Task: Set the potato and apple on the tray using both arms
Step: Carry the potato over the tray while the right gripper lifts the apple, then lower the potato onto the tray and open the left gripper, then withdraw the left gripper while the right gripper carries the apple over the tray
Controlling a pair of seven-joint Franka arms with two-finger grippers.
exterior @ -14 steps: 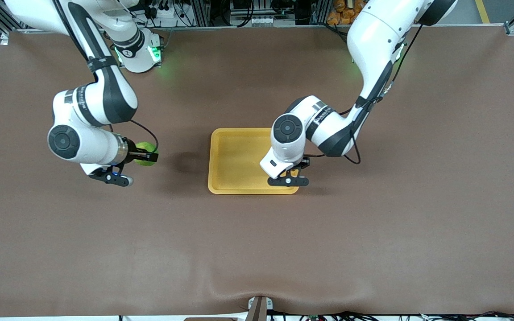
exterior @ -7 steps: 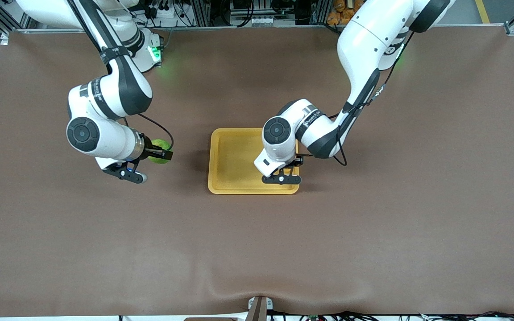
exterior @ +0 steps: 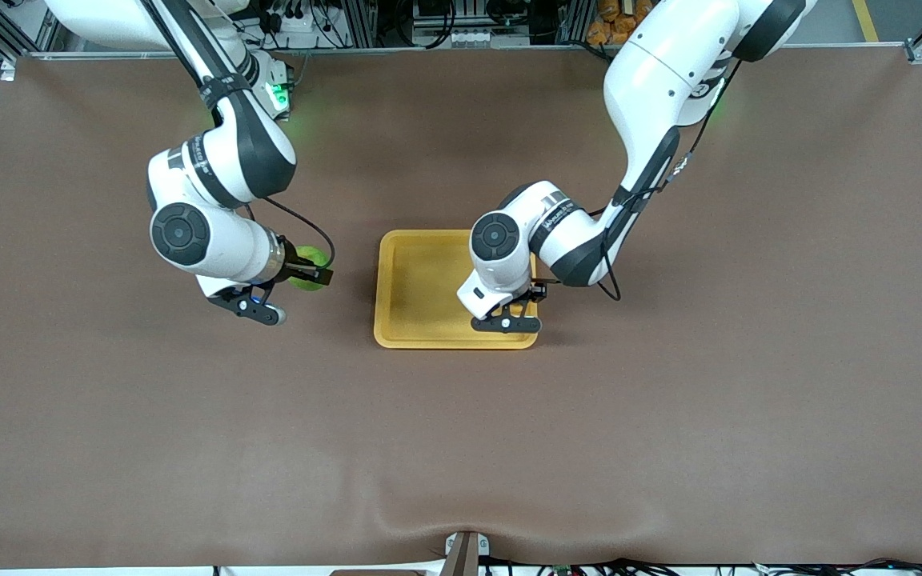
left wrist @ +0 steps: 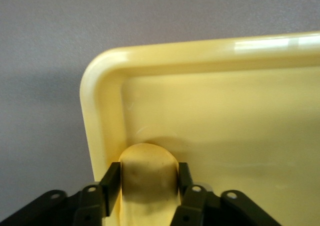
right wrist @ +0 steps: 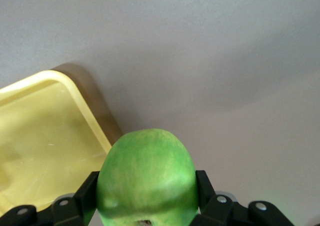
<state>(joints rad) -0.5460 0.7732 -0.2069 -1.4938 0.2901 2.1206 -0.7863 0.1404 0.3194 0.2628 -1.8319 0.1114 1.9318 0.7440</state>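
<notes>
Both pincers grip: right pincer holds apple beside tray; left pincer brackets potato at its corner.

One apple, one potato, one tray, two arms with one gripper each.

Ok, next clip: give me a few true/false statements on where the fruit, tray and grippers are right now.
1. The right gripper holds the apple. True.
2. The apple is already on the tray. False: it is up over the bare table, toward the right arm's end.
3. The potato sits between the left gripper's fingers, in a tray corner. True.
4. The tray holds two items. False: only the potato is in it.
</notes>
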